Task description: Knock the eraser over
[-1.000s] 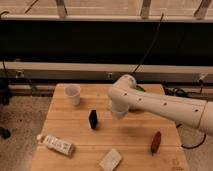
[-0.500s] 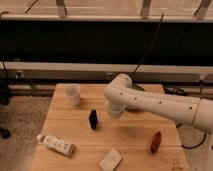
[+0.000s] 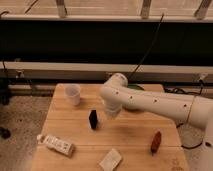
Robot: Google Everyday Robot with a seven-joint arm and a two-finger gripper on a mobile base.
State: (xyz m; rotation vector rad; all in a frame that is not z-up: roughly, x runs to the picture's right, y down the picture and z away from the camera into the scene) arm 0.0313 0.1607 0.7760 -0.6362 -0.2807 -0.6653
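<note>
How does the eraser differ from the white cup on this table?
The eraser is black and block-shaped; the white cup is round and open-topped. The eraser is much smaller than the cup. The eraser stands just left of the gripper, while the cup sits farther off near the table's back left corner. Both stand upright.

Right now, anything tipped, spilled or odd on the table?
Nothing stands out. The eraser stands upright, not yet knocked over, with the gripper just to its right. The white cup is upright; the patterned bottle and white pad lie flat. No spills.
</note>
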